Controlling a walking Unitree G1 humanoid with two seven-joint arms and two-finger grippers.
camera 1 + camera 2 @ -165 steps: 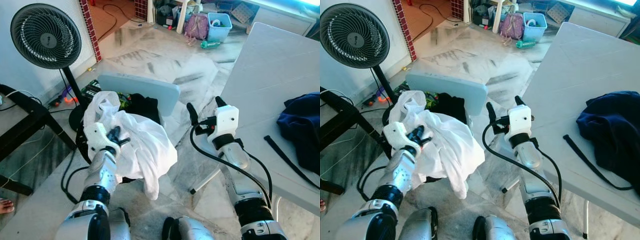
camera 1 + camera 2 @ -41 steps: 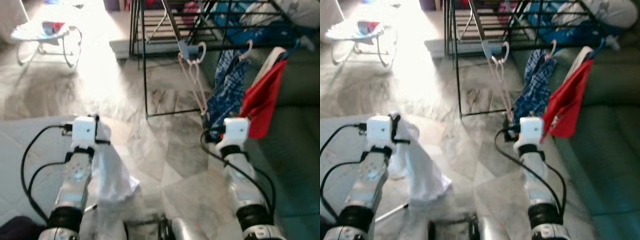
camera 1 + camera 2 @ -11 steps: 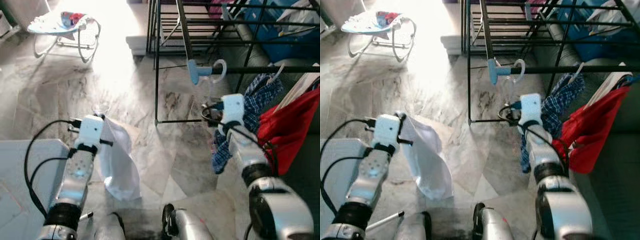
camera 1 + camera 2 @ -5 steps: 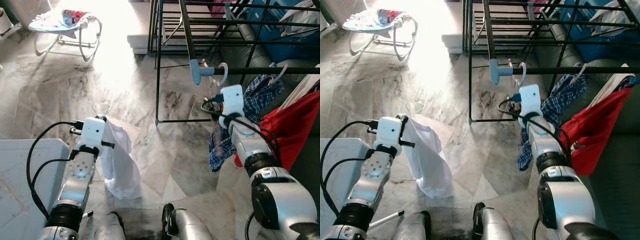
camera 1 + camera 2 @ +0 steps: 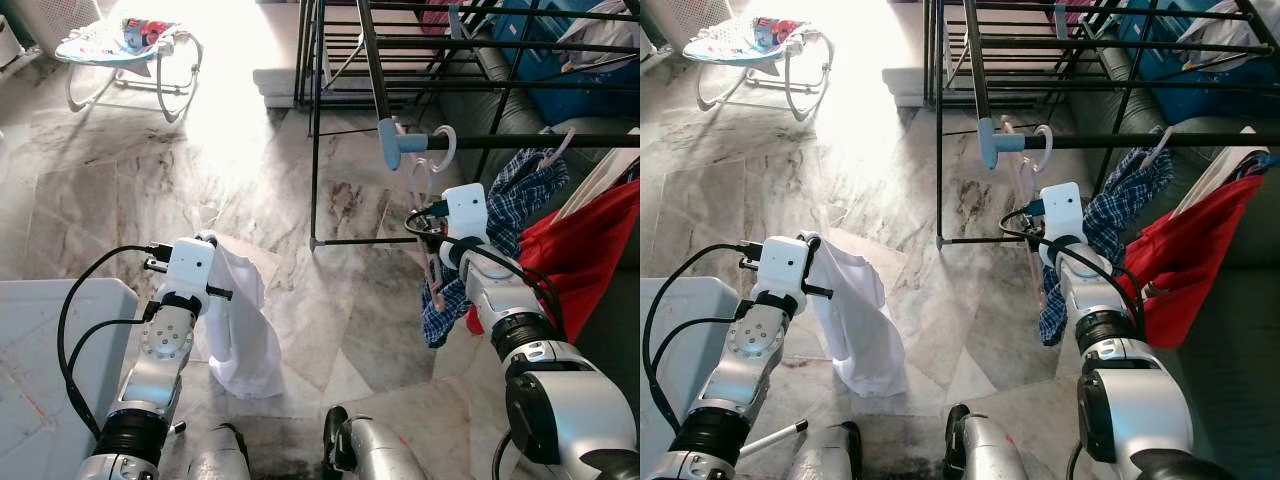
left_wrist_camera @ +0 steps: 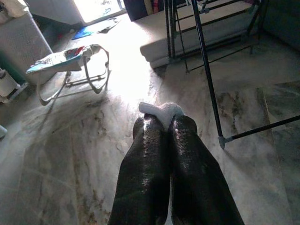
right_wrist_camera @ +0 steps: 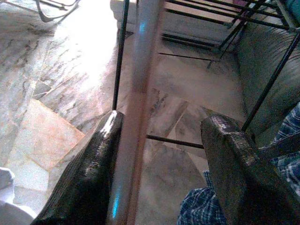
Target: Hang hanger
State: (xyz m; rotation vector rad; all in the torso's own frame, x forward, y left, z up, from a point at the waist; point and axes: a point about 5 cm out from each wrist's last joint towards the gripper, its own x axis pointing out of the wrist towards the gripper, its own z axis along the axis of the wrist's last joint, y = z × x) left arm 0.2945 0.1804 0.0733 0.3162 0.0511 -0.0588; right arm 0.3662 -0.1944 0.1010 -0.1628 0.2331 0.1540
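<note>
The hanger (image 5: pixel 432 150), pale pink with a white hook, is hooked over the end of the black drying rack (image 5: pixel 372 60) rail, just beside the rail's blue end cap (image 5: pixel 393 143). Its thin body hangs down from the hook towards the right gripper (image 7: pixel 161 154).

In the right wrist view the two black fingers (image 7: pixel 89 178) stand well apart. A pale pink bar of the hanger (image 7: pixel 136 93) runs down between them, close against one finger; whether it touches cannot be told. The jaws are not closed on it.

In the head views the right arm reaches up under the rail, its white wrist housing just below the hook. A blue checked garment (image 5: pixel 500 215) and a red garment (image 5: pixel 580 250) hang on the rail beside that arm (both on their own hangers).

The left gripper (image 6: pixel 164 126) is low and to the robot's left, above the marble floor (image 5: pixel 130 190). Its fingers are pressed together on a fold of white cloth (image 5: pixel 240 330), which drapes down from them.

A baby bouncer (image 5: pixel 125 45) stands well apart, at the far left.
</note>
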